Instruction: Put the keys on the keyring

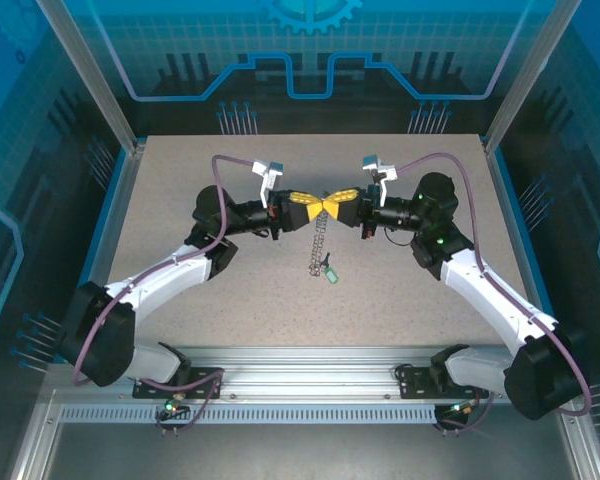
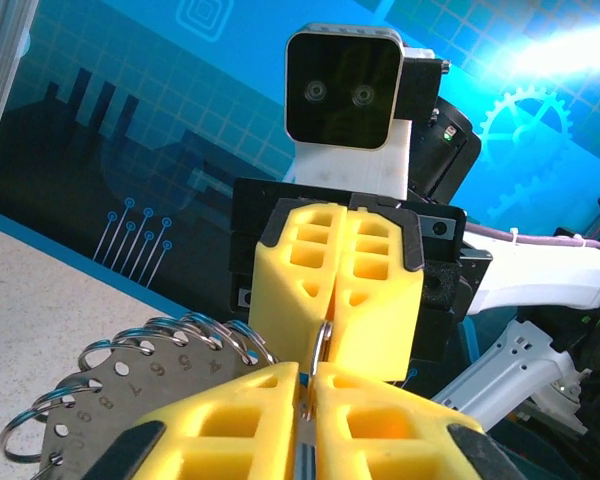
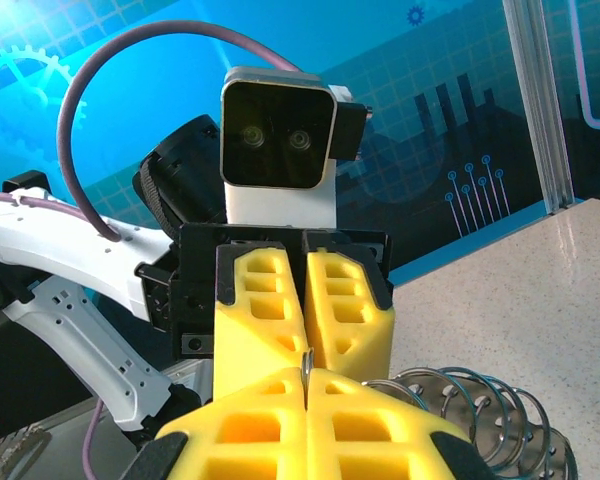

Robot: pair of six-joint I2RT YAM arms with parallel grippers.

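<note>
Above the middle of the table (image 1: 180, 170), the left gripper (image 2: 307, 392) and the right gripper (image 3: 306, 388) are met tip to tip. The right yellow jaws are seen pressed together, nipping a thin silvery split ring (image 2: 321, 345) of the keyring (image 1: 319, 240); the left jaws are still closing on it. Nothing else is held.

Step judged in hand: the keyring is being handed from the right gripper to the left. To be done well, the ring should be gripped at two points close together. Any pull should be small and along the ring's plane, and twisting avoided so the wire is not sprung out of the pads.

Keyring as noted: a grey numbered plate (image 2: 90, 405) fringed with many small bright rings, hung below the fingertips as a narrow glinting string in the top view. Key (image 1: 329, 272): tiny, dark, green-tagged, found at the string's lower end, toward the arm bases. Whether it is already threaded or merely touching cannot be told.
</note>
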